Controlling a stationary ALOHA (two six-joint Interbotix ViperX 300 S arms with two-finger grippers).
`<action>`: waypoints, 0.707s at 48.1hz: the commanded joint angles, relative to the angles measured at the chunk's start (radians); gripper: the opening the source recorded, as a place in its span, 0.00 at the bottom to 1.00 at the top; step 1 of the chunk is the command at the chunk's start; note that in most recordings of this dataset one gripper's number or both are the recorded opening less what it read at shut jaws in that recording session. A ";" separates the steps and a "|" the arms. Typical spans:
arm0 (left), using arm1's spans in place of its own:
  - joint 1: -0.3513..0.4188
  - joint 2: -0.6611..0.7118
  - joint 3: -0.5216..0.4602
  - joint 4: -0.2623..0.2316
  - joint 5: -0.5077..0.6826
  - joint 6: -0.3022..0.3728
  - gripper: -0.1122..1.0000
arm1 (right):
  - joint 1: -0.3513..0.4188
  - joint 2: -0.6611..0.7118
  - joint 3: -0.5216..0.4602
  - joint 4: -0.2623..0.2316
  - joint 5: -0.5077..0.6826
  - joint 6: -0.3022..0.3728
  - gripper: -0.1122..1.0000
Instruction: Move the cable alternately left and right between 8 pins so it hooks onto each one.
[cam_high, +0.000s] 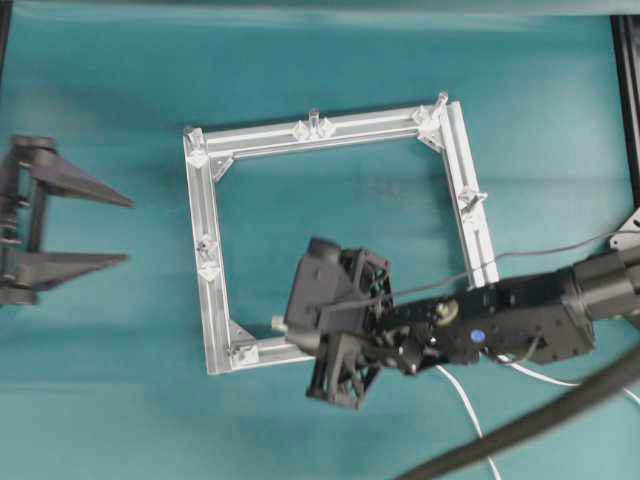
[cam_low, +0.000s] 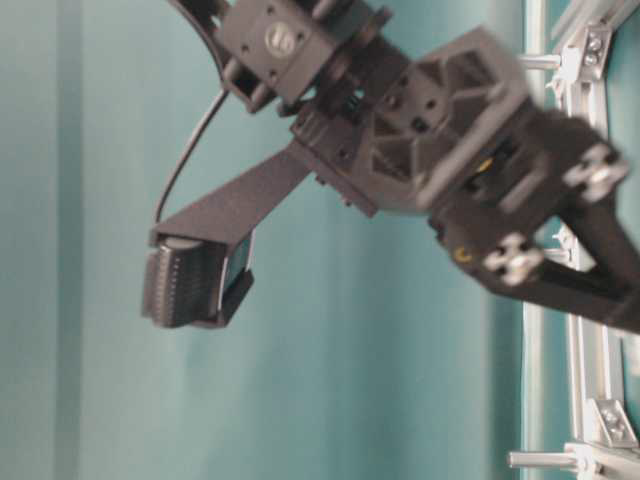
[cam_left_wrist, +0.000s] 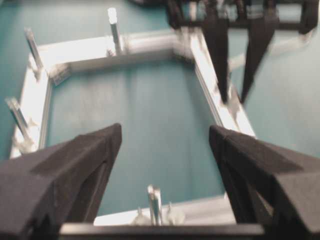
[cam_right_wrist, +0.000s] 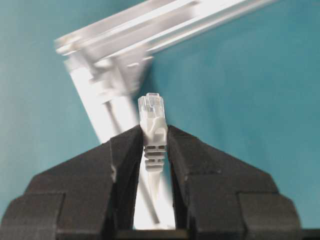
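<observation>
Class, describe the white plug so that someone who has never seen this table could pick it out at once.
Find the square aluminium frame on the teal table; the right tool hovers at its lower edge. Pinched between that tool's black fingers is the white plug, its clear tip poking out. It is the only ribbed white piece, unlike the silvery pins.

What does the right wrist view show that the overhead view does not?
Only the right wrist view shows the white plug clamped in the right gripper, pointing toward a corner of the frame.

Only the overhead view shows the whole square frame with its pins, the open left gripper moving at the left edge, and the cable trailing behind the right arm.

Both show the frame and the teal table.
</observation>
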 joint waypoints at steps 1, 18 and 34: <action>-0.005 -0.152 0.028 0.002 0.006 0.003 0.83 | 0.017 -0.014 -0.049 -0.005 -0.003 -0.014 0.27; -0.005 -0.414 0.058 0.003 0.365 -0.003 0.83 | 0.063 0.040 -0.138 0.000 -0.055 -0.215 0.27; -0.005 -0.399 0.063 0.003 0.425 0.000 0.83 | 0.100 0.081 -0.104 0.000 -0.072 -0.215 0.27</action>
